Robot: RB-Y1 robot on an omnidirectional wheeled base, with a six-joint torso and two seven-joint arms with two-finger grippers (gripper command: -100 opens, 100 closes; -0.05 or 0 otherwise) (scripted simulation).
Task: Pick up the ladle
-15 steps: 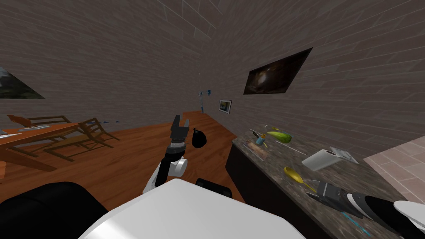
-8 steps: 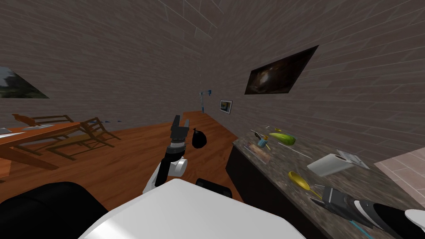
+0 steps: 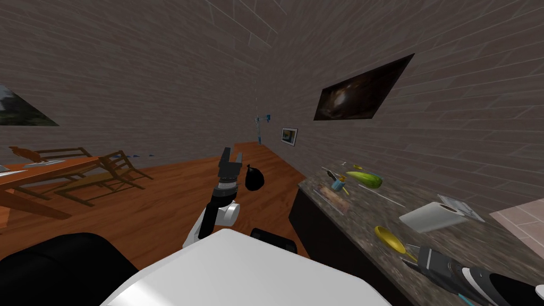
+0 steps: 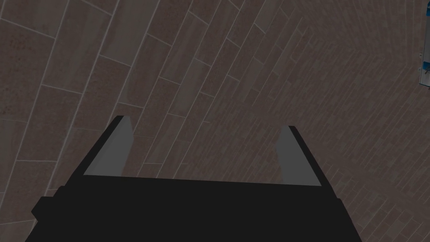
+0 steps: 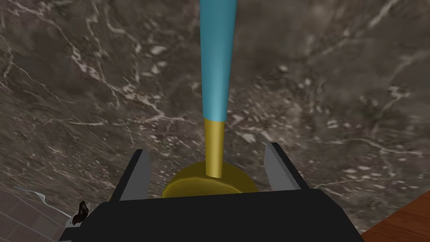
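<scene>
Head: ladle [image 3: 389,239] is seen lying on the dark marbled counter [image 3: 361,218], right gripper [image 3: 411,258] just beside its yellow bowl; left gripper [image 3: 231,158] is raised upright | Left wrist: fingers are spread wide | Right wrist: fingers are spread wide, the bowl set between them, teal handle leading away.

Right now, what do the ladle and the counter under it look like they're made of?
Ladle: the bowl and neck are dull brass-like yellow, maybe metal; the handle is flat teal, possibly plastic. Neither is certain. Counter: dark grey-brown with white veins, like marble or stone.
</scene>
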